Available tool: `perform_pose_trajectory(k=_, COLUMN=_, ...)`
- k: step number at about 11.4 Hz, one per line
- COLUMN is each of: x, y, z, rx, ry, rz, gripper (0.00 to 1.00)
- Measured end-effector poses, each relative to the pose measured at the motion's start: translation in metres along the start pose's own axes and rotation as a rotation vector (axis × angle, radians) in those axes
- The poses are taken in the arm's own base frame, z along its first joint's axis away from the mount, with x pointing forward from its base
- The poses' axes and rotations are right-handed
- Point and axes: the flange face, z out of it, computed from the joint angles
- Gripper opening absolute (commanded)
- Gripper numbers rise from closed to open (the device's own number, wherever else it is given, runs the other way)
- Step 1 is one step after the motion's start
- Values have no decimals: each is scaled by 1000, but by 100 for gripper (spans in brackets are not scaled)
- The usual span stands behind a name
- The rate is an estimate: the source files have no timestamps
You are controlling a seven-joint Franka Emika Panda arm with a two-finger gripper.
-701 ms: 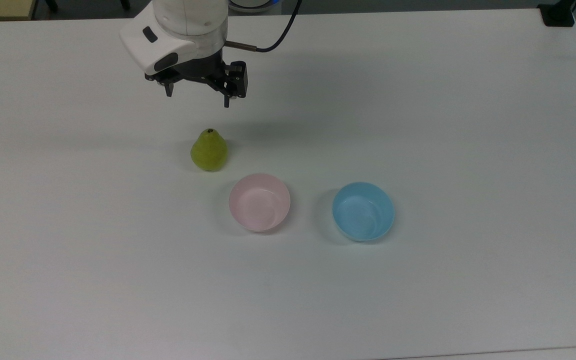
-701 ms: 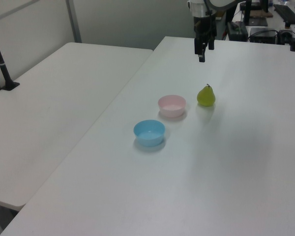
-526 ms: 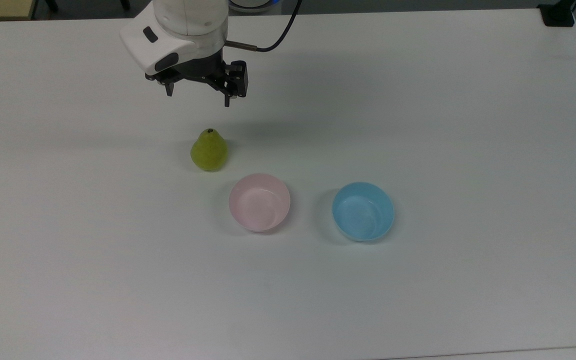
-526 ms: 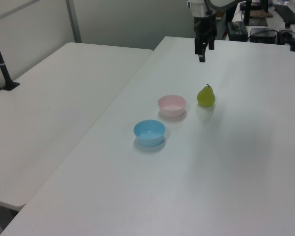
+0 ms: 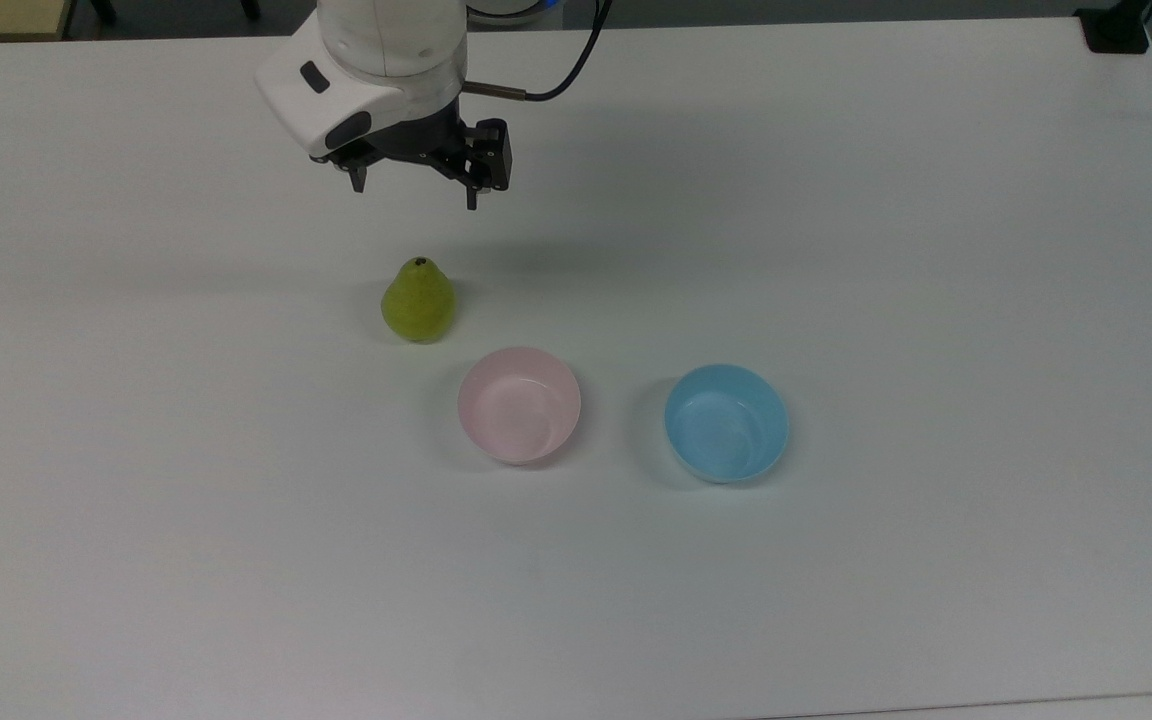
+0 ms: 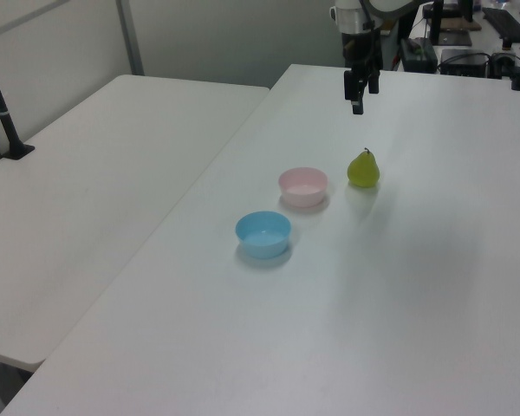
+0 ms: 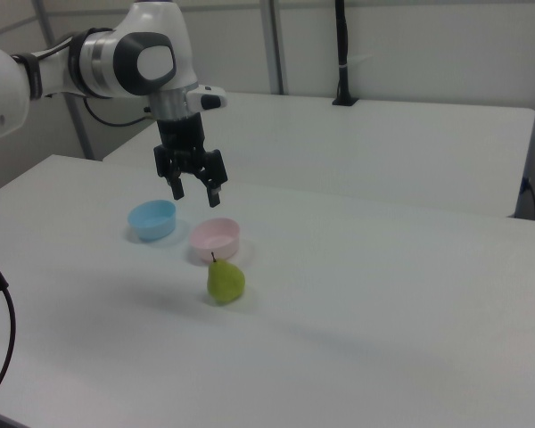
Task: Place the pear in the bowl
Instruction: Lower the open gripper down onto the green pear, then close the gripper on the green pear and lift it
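Right now I keep the gripper high above the white table, with its two fingers spread apart and nothing between them. The pear stands upright on the table, its stem pointing up, so its long axis is vertical. In the top view it lies just below the gripper and almost in line with it; in the right view the pear is lower and a little to the right view's right of the gripper. I judge that the coming move is mostly a descent, with a small shift toward the pear, so that the fingers pass on both sides of its narrow upper part. The pale pink bowl waits near the pear, toward the top view's lower right, not touching it. The light blue bowl is further to the top view's right, apart from the pink one. The pear is not yet grasped, so the task is at its beginning.
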Motion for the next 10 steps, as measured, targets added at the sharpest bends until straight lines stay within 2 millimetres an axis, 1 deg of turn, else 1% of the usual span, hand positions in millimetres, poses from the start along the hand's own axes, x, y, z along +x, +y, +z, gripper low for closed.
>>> perform_pose_trajectory(k=2, x=0, y=-2, z=2, rx=2, ry=-4, rz=-15, gripper=100)
perform_pose_trajectory(k=4, x=-1, y=-8, z=18, rx=-2, ry=-36, rz=-49, gripper=100)
perform_pose_trajectory(k=6, x=3, y=-11, z=48, rx=-8, ry=-77, rz=-79, gripper=100)
perform_pose_trajectory(k=9, x=22, y=-7, z=114, rx=-40, ry=-113, rz=-103, gripper=100)
perform_pose_trajectory(k=10, x=26, y=-7, z=131, rx=-48, ry=-127, rz=-120, gripper=100)
